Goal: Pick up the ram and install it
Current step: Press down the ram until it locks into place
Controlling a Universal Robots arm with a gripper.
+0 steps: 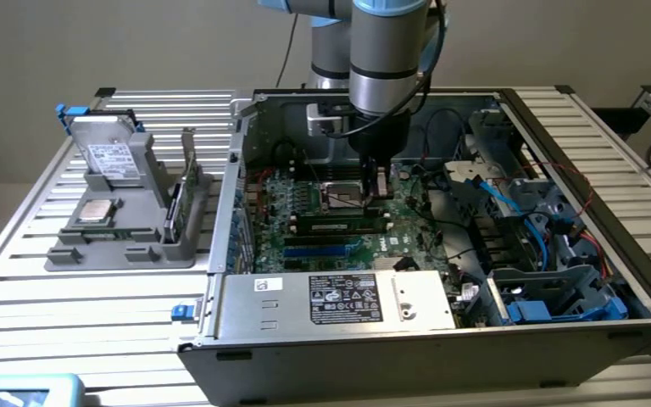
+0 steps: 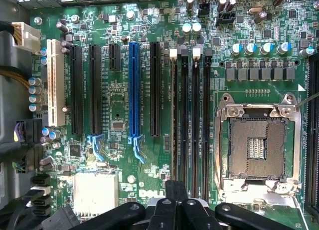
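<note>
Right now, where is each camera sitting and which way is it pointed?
Exterior view: off the arm, raised above the front of the open computer case, looking down and across at it; the arm's grey column reaches into the case and the hand hangs above the motherboard.
Wrist view: on the wrist, looking straight down at the motherboard; the shut hand shows dark at the edge.
Shared: the empty CPU socket and the motherboard.

Exterior view high and back, looking down across the open dark-grey metal computer case (image 1: 439, 339), wrist view close, straight down, both sharing the green motherboard (image 1: 337, 212) (image 2: 119, 115).
</note>
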